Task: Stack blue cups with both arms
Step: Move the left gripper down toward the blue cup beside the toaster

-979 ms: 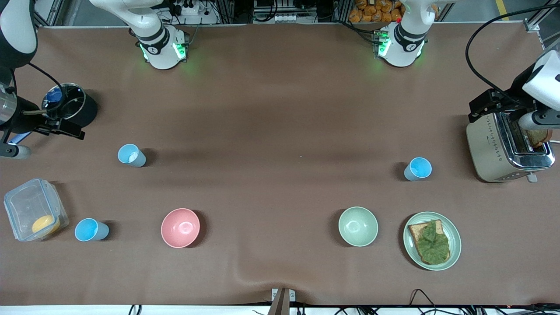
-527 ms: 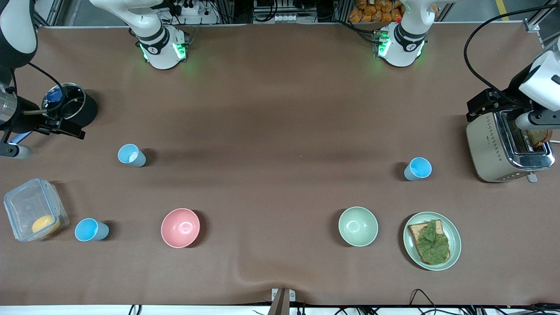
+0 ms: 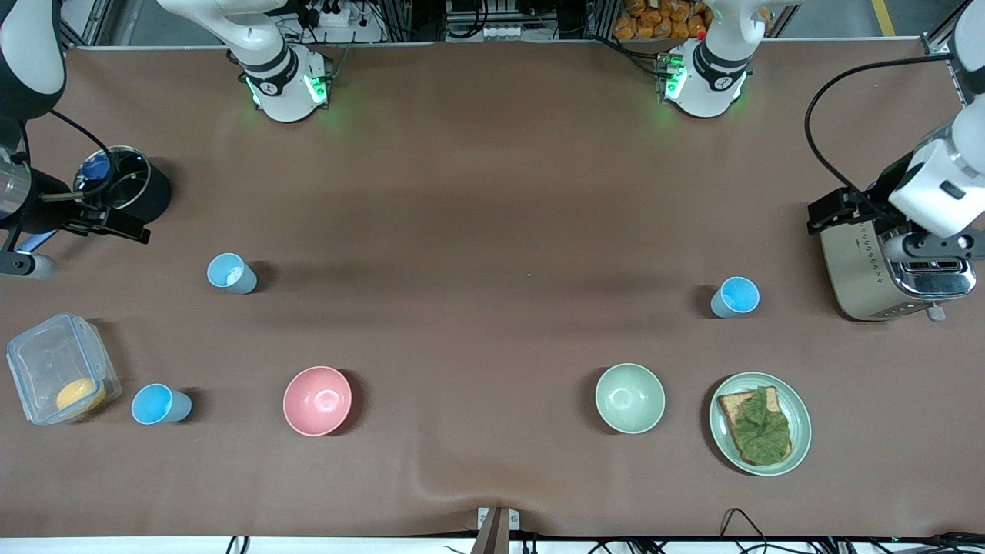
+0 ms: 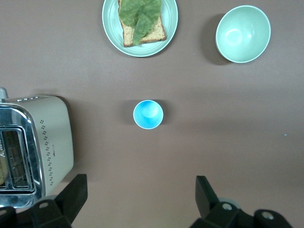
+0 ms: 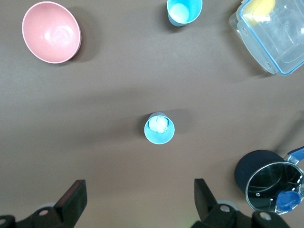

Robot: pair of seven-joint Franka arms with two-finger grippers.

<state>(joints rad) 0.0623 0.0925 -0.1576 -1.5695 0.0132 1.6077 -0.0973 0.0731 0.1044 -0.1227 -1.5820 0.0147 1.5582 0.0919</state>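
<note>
The left gripper (image 4: 137, 199) held its two dark fingers (image 4: 71, 197) spread wide with nothing between them, hanging over bare brown table beside the cream-and-chrome toaster (image 4: 31, 147) at the left arm's end. Past its fingertips a bright sky-blue plastic cup (image 4: 148, 114) stood upright and alone, with open tabletop all around it. Nearer the front camera than this cup sat a pale green bowl (image 3: 629, 398) and a pale green plate carrying toast topped with a leaf (image 3: 760, 423), each well apart from the cup (image 3: 735, 297).

The right gripper (image 5: 137, 199) likewise had its fingers (image 5: 72, 198) wide apart and empty, poised over the table near a black pot with a glass lid (image 5: 268, 183) at the right arm's end. A paler grey-blue cup with a whitish lump inside (image 5: 159, 128) stood upright with bare table on every side. Nearer the front camera lay a second sky-blue cup (image 3: 159, 405), just beside a clear lidded plastic box holding something yellow (image 3: 61, 369), and a pink bowl (image 3: 317, 400). The wide middle of the brown table (image 3: 492, 254) lay open between the two sets of objects.
</note>
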